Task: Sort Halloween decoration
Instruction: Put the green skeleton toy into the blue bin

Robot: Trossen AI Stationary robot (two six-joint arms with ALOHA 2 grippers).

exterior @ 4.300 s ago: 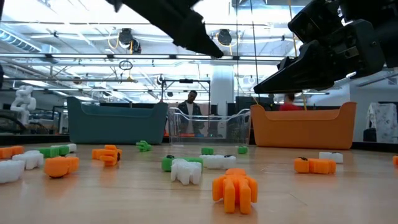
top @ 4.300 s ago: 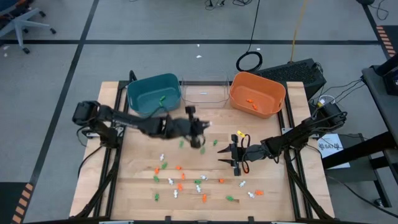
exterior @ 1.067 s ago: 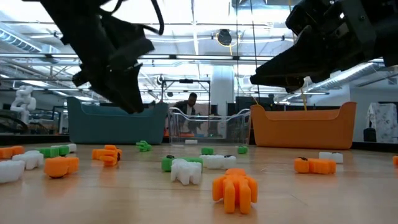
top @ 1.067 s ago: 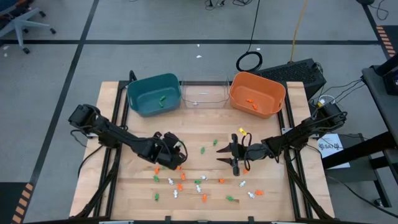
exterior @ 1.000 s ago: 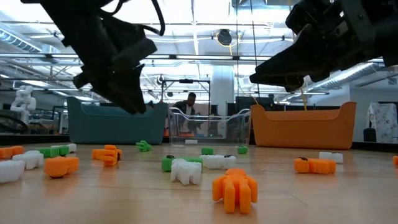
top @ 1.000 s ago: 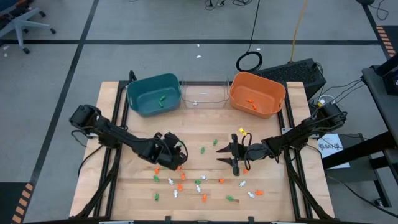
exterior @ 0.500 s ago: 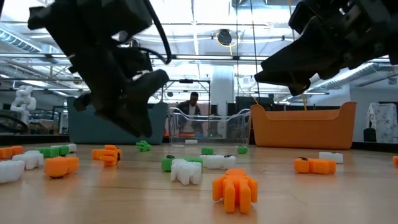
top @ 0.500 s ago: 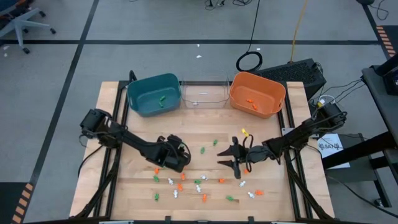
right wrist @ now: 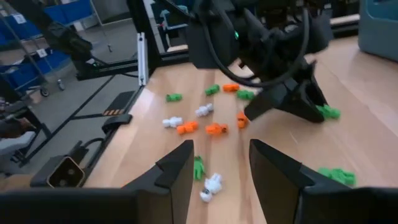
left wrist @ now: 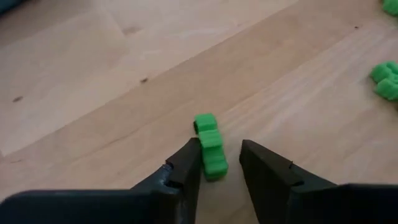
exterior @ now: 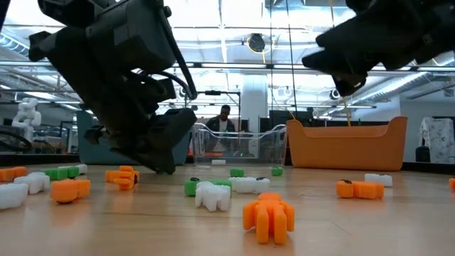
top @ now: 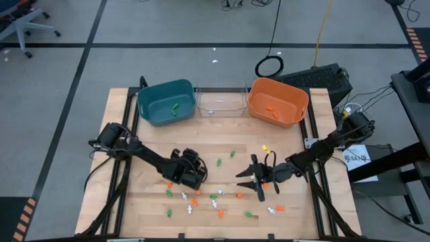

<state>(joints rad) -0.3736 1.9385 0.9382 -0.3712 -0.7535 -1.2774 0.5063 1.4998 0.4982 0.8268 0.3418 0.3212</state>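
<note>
Closing in: left gripper (left wrist: 221,167), fingers narrowly apart, straddles the near end of a green trinket (left wrist: 209,144) lying on the table (left wrist: 93,74).
Trinket axis: runs lengthwise away from the fingers, up the gap.
Nearer arm: left; right gripper (top: 254,181) waits beside, fingers parted, holding nothing.
Count: one green trinket at hand; two more green ones (left wrist: 385,79) off to the side.
Farther off: teal bin (top: 165,101), clear bin (top: 220,101), orange bin (top: 277,101), one each.

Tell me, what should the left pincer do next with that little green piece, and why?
Probably close. The left pincer is open and low at the table, and the green trinket lies partly between its fingers, not yet gripped. Shutting on it would let the arm lift it, likely toward the teal bin, which already holds a green piece.
</note>
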